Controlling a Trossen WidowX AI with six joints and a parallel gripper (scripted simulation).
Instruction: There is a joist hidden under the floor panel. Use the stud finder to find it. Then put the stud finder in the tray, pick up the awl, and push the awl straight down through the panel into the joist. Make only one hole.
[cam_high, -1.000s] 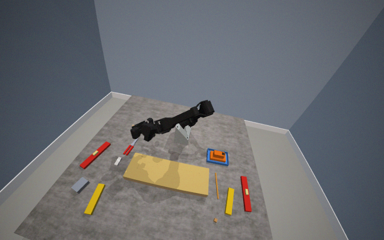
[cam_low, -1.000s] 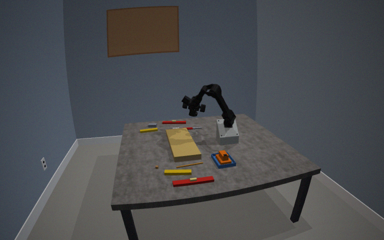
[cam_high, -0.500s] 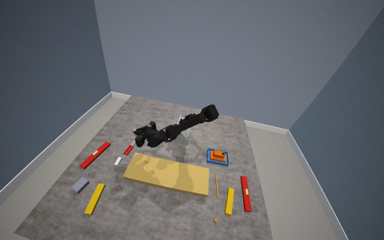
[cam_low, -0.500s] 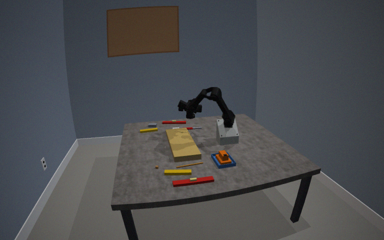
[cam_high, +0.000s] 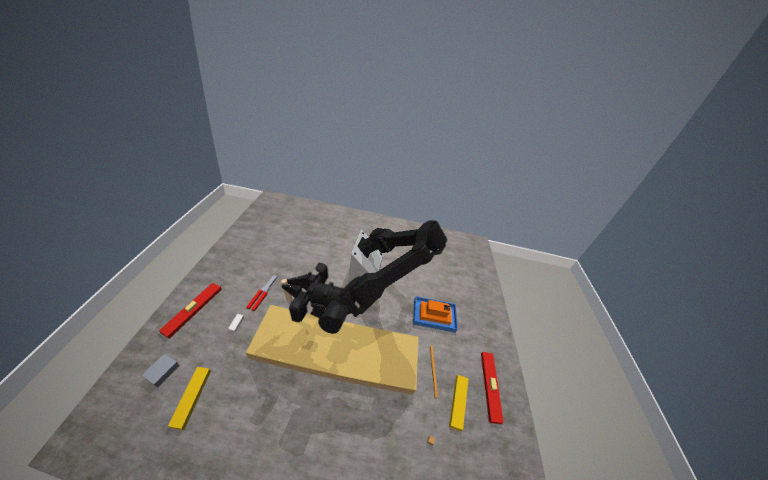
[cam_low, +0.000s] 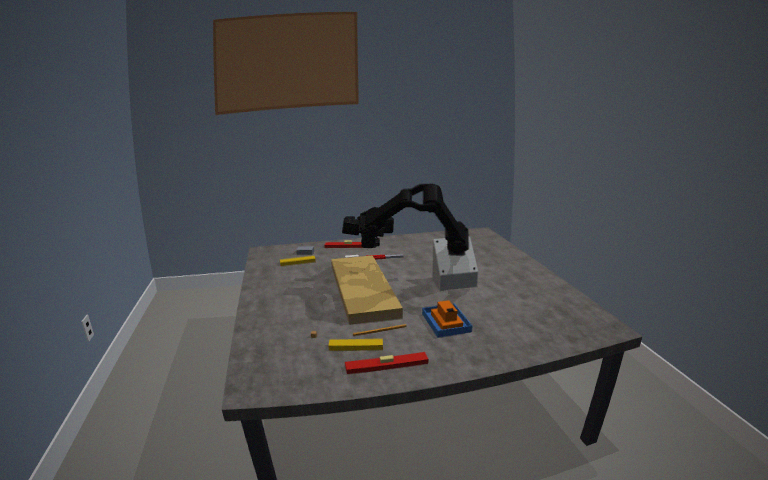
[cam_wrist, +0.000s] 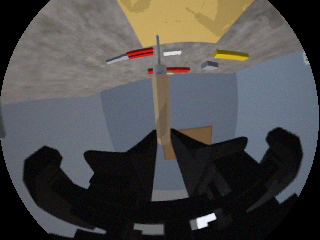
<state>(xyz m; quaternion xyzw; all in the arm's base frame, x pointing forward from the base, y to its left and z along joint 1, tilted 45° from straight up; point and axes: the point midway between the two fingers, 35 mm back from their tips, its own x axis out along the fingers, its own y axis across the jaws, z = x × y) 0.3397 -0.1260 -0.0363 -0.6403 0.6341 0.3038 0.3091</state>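
Note:
My gripper (cam_high: 287, 285) (cam_wrist: 163, 132) is shut on the awl's wooden handle. The awl (cam_high: 284, 281) (cam_wrist: 161, 105) has a thin metal point, seen in the wrist view toward the panel's end; in the top view its handle hangs downward from the fingertips. The gripper is held up above the far left end of the yellow floor panel (cam_high: 368, 359) (cam_low: 373, 304) (cam_wrist: 185, 22). Arm shadows fall on the panel; I can make out no hole. The orange stud finder (cam_high: 436, 313) (cam_low: 446, 314) sits in the blue tray (cam_high: 434, 326) (cam_low: 454, 332). In the exterior view the awl is hidden behind the arm.
Red-handled scissors (cam_high: 255, 299), a white block (cam_high: 235, 322) and a red level (cam_high: 190, 309) lie left of the panel. A grey block (cam_high: 160, 369) and yellow bar (cam_high: 189, 397) are at front left. A pencil (cam_high: 433, 371), yellow bar (cam_high: 459, 402) and red level (cam_high: 492, 390) lie right.

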